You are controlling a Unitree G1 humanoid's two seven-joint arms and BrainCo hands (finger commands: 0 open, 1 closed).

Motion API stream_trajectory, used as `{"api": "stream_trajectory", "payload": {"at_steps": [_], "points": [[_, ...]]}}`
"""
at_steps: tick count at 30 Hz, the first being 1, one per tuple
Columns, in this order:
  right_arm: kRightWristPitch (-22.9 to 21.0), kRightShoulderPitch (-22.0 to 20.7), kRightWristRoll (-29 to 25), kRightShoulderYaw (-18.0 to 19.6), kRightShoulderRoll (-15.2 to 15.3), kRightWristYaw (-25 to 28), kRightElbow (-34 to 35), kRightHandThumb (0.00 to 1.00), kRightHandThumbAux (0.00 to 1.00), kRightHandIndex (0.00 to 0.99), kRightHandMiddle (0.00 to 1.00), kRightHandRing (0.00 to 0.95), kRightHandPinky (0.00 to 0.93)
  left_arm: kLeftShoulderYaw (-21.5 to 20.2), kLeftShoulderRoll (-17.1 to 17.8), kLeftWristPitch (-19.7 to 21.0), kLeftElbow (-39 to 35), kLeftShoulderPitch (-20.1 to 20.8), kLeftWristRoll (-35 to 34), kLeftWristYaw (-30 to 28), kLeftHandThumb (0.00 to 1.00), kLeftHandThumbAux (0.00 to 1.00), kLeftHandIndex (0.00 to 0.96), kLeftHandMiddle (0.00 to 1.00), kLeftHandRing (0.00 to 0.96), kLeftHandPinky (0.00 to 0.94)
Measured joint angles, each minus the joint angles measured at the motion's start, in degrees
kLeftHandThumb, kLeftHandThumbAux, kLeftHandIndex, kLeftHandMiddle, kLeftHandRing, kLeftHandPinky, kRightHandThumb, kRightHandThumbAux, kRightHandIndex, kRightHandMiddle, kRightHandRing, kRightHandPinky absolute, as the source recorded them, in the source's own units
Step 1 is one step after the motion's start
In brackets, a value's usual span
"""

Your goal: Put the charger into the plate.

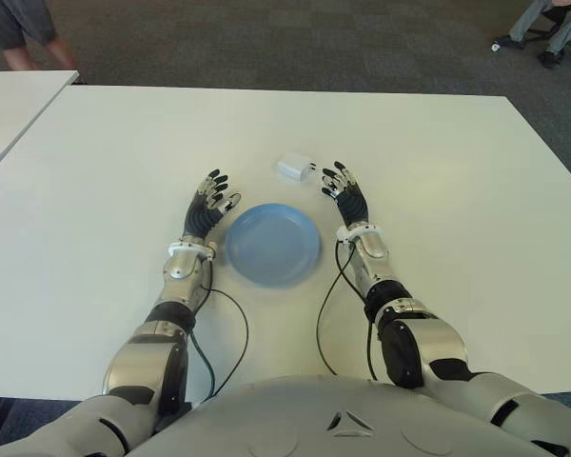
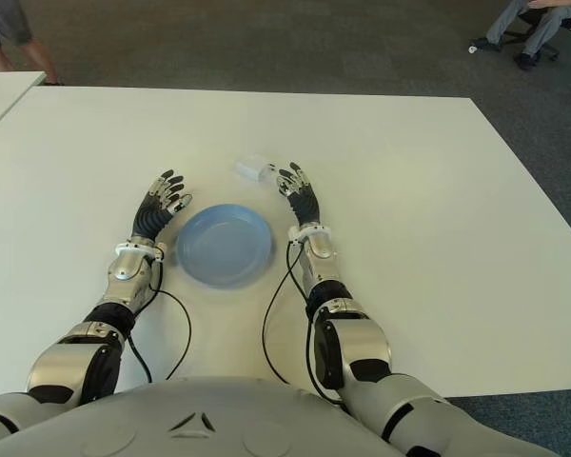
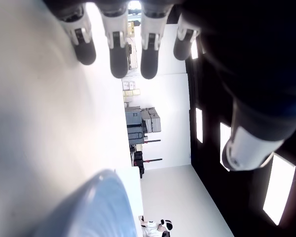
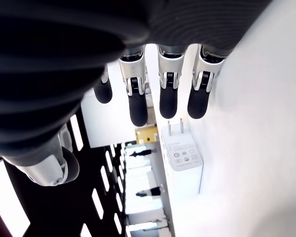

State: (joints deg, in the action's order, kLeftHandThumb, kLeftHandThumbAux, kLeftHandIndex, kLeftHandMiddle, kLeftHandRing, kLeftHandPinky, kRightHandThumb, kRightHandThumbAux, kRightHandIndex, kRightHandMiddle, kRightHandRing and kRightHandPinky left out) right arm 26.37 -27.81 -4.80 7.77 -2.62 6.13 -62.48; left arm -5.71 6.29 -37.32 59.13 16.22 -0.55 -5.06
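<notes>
The white charger [image 1: 296,168] lies on the table just beyond the far rim of the blue plate [image 1: 271,243], prongs toward my right hand. That right hand [image 1: 341,186] is open, fingers stretched out flat, its tips a short way to the right of the charger and apart from it. In the right wrist view the charger [image 4: 185,158] sits just past the straight fingers [image 4: 168,98]. On the plate's left side my left hand [image 1: 214,200] is open too and holds nothing. The plate [image 3: 89,212] is empty.
The white table [image 1: 457,190] stretches wide to the right and far side. A second white table [image 1: 9,105] stands at the far left. A person's legs [image 1: 19,38] show at the back left, and a seated person [image 1: 552,29] at the back right. Cables [image 1: 328,314] loop near my forearms.
</notes>
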Motion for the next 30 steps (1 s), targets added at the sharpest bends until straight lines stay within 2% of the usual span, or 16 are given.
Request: {"api": "stream_trajectory", "payload": {"at_steps": [14,19,24,30], "points": [[-0.2,1.5,-0.9,1.2,0.8,0.3,2.4,0.125,0.583,0.03,0.179,0.129,0.056,0.0,-0.7,-0.1,0.1,0.2,0.3,1.5,0.0,0.599,0.0,0.169,0.167,0.126],[-2.5,2.8,-2.7,3.2,2.5,0.5,6.8,0.143,0.588,0.053,0.17,0.13,0.105,0.0,-0.7,-0.2,0.1,0.2,0.5,1.5,0.0,0.596,0.0,0.172,0.169,0.125],[-7.0,3.2,-3.0,4.5,4.2,-2.7,12.4,0.154,0.607,0.064,0.142,0.119,0.117,0.0,-0.7,-0.4,0.0,0.2,0.5,1.5,0.0,0.6,0.0,0.174,0.171,0.127],[-9.2,3.1,-1.1,3.5,5.0,-6.1,20.2,0.194,0.626,0.057,0.126,0.111,0.118,-0.1,-0.7,-0.4,0.1,0.3,0.5,1.5,0.0,0.599,0.0,0.174,0.174,0.139]]}}
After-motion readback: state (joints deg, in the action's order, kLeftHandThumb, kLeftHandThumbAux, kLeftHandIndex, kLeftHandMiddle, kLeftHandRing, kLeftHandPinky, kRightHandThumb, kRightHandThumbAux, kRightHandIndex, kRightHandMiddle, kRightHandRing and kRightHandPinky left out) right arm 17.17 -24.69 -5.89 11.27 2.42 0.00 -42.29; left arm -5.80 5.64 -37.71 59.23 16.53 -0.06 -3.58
